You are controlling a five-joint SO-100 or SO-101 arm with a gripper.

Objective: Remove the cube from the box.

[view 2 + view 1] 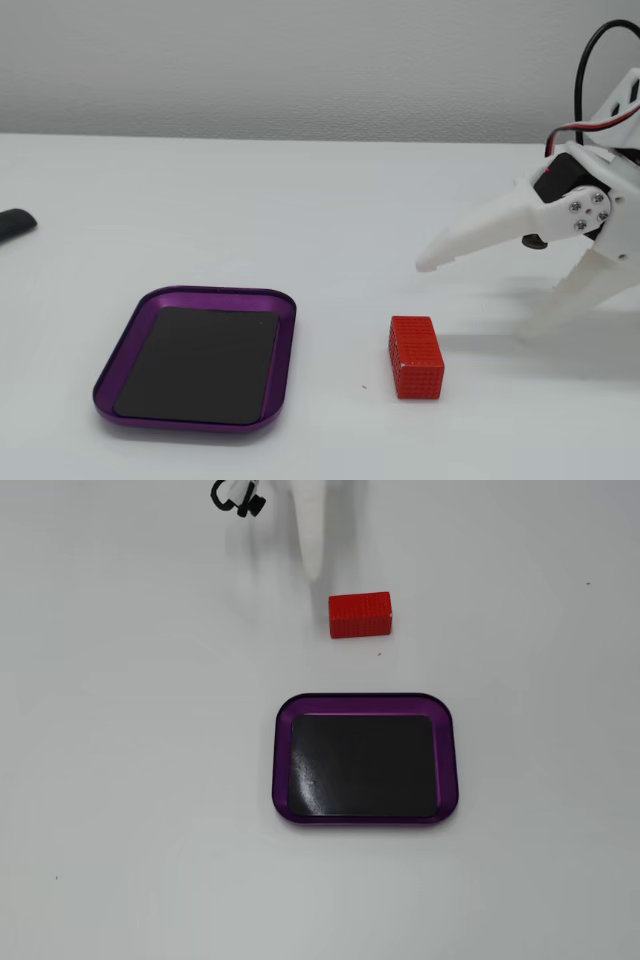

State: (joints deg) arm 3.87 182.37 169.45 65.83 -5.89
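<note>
Hand [480,275] open above table, cube [416,357] outside box [284,345]

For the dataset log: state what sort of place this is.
Probably a bare tabletop robot test bench: a plain white table, a white arm's gripper, and only a red block beside a purple tray.

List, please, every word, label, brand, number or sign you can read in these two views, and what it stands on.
None: no legible text shows in either fixed view.
The cube bears only a dotted texture.
The box has no markings.
The tool and the table carry none.
</note>
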